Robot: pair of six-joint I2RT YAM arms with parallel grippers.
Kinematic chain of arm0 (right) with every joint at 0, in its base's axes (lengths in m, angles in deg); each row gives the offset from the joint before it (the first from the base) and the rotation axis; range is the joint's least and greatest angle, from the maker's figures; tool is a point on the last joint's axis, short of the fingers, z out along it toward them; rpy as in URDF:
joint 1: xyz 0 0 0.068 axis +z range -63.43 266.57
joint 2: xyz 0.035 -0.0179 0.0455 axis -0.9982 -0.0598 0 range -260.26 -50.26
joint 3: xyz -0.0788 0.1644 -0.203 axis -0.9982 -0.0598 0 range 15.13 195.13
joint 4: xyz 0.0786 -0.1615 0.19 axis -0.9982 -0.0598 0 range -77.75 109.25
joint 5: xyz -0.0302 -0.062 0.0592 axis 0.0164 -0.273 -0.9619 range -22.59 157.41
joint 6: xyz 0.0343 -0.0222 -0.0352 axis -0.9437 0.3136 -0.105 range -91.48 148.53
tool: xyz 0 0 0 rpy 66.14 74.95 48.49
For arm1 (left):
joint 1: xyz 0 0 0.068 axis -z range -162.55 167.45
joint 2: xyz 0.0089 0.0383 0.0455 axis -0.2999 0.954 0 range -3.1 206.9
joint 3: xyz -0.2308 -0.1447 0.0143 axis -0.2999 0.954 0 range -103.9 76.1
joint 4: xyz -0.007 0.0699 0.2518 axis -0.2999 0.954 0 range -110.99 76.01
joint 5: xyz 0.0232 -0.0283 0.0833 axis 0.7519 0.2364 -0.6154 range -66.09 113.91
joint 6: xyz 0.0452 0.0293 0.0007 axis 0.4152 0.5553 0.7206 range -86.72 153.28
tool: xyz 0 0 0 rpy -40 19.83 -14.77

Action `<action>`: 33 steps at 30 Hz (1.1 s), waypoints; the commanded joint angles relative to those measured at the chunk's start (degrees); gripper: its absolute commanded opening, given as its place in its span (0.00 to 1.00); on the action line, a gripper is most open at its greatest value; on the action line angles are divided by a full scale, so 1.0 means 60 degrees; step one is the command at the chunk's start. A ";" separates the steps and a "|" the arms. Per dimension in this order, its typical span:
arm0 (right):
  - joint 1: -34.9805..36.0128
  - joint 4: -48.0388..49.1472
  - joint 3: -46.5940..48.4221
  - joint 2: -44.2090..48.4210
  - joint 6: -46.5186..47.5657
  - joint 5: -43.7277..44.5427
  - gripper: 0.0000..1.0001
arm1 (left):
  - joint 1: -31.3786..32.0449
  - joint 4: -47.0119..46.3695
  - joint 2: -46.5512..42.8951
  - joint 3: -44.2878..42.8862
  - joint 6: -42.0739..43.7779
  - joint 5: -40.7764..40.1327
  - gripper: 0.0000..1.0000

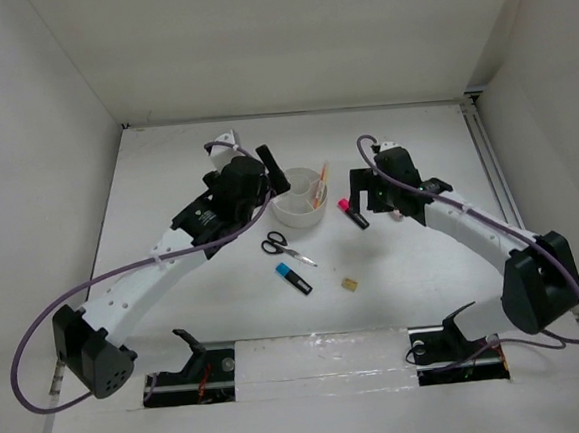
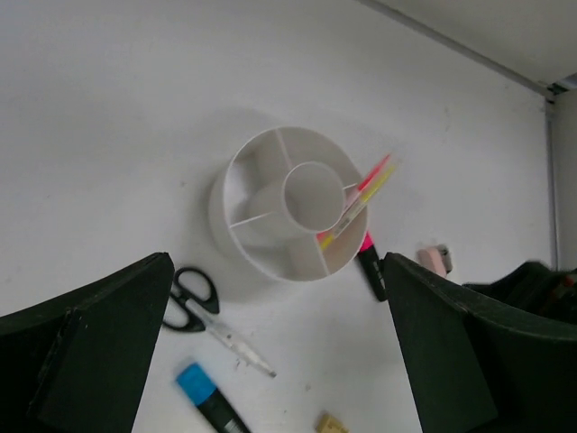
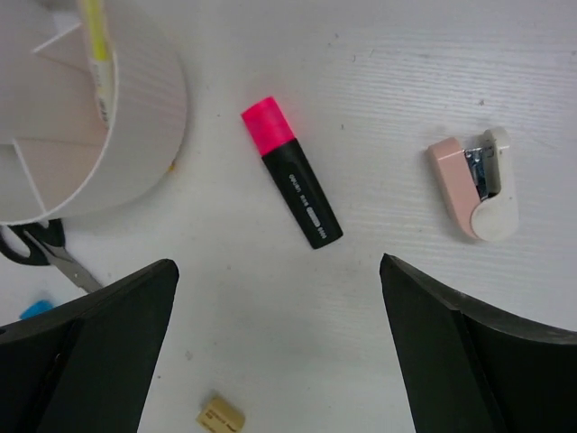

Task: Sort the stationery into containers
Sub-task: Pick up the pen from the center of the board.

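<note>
A white table (image 1: 396, 298) sits boxed in by plain white walls, with both arms reaching in from its near edge. From above, the low round white tub (image 1: 288, 217) stands between the two grippers. The black-handled scissors (image 1: 283, 247), blue-and-black highlighter (image 1: 294, 278) and tan eraser (image 1: 350, 284) lie apart on the table nearer the bases, and the pink-and-black highlighter (image 1: 353, 214) lies just beside the tub.

The left gripper (image 1: 269, 175) hangs over the tub's far-left side. Its own camera looks at a slant into the dividers, with both fingers spread wide at the frame edges and nothing between them. That camera shows the yellow pencil (image 2: 377, 185) and red pen (image 2: 371, 173) tilted together in an outer compartment, leaning over the rim toward the upper right.

The right gripper (image 1: 365, 188) is likewise fully parted and empty. The wrist views show a small pinkish piece (image 3: 475, 185). From the right wrist it has a white end and a metal part, rather like a mini stapler. In the top view the right gripper partly covers that spot. The right wrist view crops the scissors and blue highlighter at its left edge.
</note>
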 commanded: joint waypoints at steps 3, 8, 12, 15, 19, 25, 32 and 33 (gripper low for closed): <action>-0.0937 -0.0016 0.1129 -0.1257 0.1487 -0.1798 0.99 | 0.0051 0.1654 -0.1225 0.0822 -0.0559 -0.0652 1.00; -0.0939 -0.0072 0.1891 -0.2591 0.1955 -0.2022 0.96 | 0.0051 0.2225 -0.1795 0.0926 -0.0441 -0.1048 1.00; -0.0601 -0.0309 0.2288 -0.3574 0.1841 -0.1582 0.92 | 0.0051 0.2225 -0.2192 0.1130 -0.0441 -0.1048 1.00; -0.0498 -0.0207 0.2185 -0.4014 0.1416 -0.1128 0.87 | 0.0051 0.2137 -0.2296 0.1131 -0.0441 -0.0946 1.00; -0.0133 -0.0427 0.1967 -0.4511 0.1078 -0.0528 0.81 | 0.0051 0.2050 -0.2486 0.1131 -0.0353 -0.0945 1.00; -0.0030 -0.0923 0.2038 -0.5319 0.0639 -0.0206 0.34 | 0.0051 0.1873 -0.2486 0.1219 -0.0266 -0.0770 1.00; 0.0074 -0.0837 0.1805 -0.5027 0.0040 -0.0014 0.00 | 0.0051 0.1873 -0.2486 0.1307 -0.0265 -0.0769 1.00; 0.0074 -0.0837 0.1703 -0.4852 0.0038 0.0103 0.00 | 0.0051 0.1728 -0.2486 0.1307 -0.0265 -0.0668 1.00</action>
